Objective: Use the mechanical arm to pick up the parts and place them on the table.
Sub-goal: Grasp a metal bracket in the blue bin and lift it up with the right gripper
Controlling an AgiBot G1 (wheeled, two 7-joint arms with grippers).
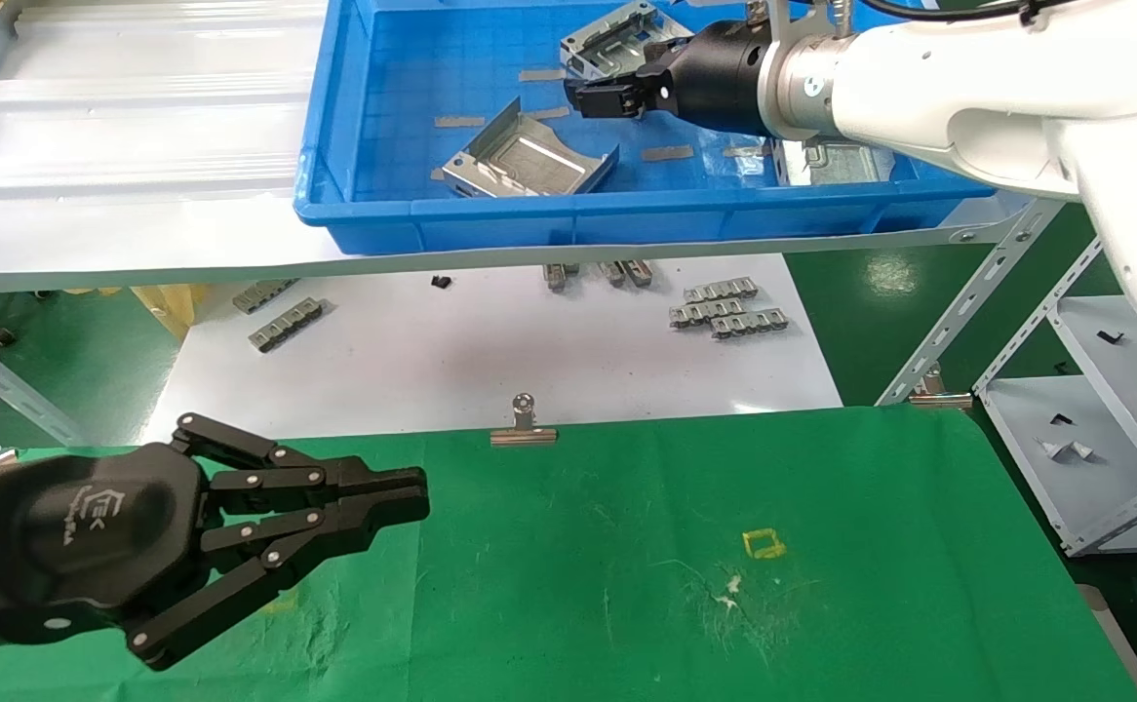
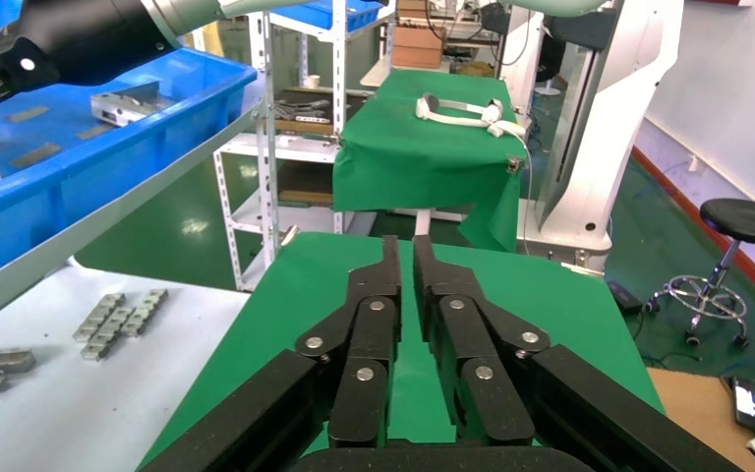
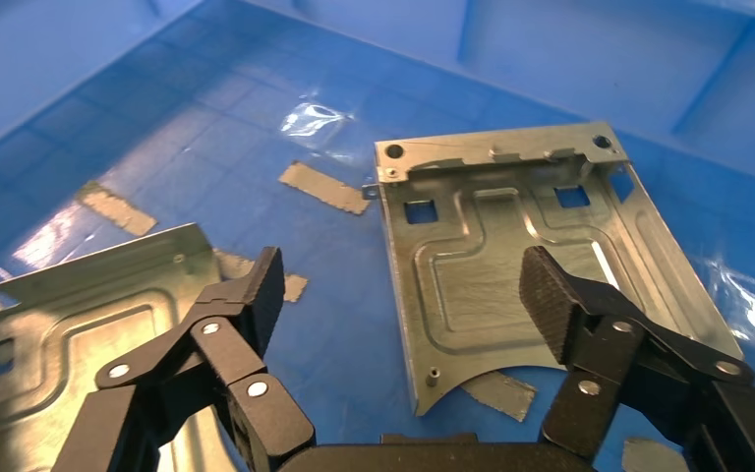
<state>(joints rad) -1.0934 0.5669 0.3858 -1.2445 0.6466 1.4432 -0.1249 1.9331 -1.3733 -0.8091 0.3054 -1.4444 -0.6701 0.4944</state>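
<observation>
Parts lay in the blue tray [image 1: 354, 210]: one part [image 3: 511, 265] sat flat just below the right gripper [image 1: 607, 97], partly between its spread fingers, with one finger pad [image 3: 551, 300] over its edge and nothing gripped. A second part [image 1: 528, 161] lay nearer the tray's front wall, beside the gripper. The left gripper [image 1: 403, 492] hovered over the green table [image 1: 822, 585], fingers pressed together and holding nothing.

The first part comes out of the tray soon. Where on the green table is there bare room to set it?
The table lies bare from the binder clip to its right edge, around the yellow mark. Its left end is crowded by the parked left gripper. The right gripper hovers in the blue tray.
</observation>
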